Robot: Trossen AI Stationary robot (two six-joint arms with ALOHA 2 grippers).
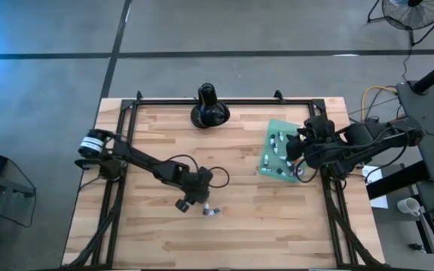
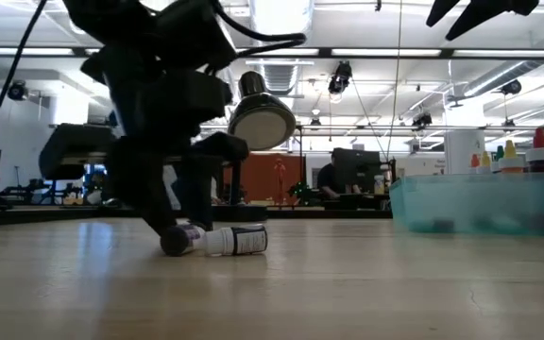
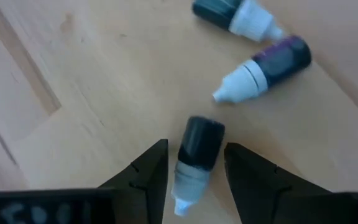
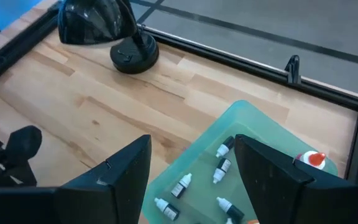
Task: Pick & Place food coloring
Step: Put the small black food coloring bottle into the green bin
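The tabletop (image 1: 157, 233) is showing pale wood planks inside a black frame, sitting on a grey concrete floor (image 1: 44, 83); a blue glow is falling on the floor at far left.

The left gripper (image 3: 194, 171) is reaching down low near the tabletop's middle; its jaws are standing spread on either side of a dark vial (image 3: 194, 158) lying on the wood, not visibly pinching it; two more vials (image 3: 266, 62) are lying near, beyond the fingertips.

In the low view one white-capped vial (image 2: 236, 241) is lying on its side just beside the gripper.

A black bulbous long-necked object (image 1: 209, 107) is standing at the far edge, centre.

Further right, a teal tray (image 1: 271, 139) is holding small white-capped bottles (image 4: 219, 171) lying flat; a red-topped dropper (image 4: 314, 160) is standing at its rim.

The right gripper (image 4: 191, 180) is hovering over the tray, jaws spread, holding nothing.

Room behind: ceiling lights, desks, a person seated far off; a fan (image 1: 413, 13) is standing at upper right.
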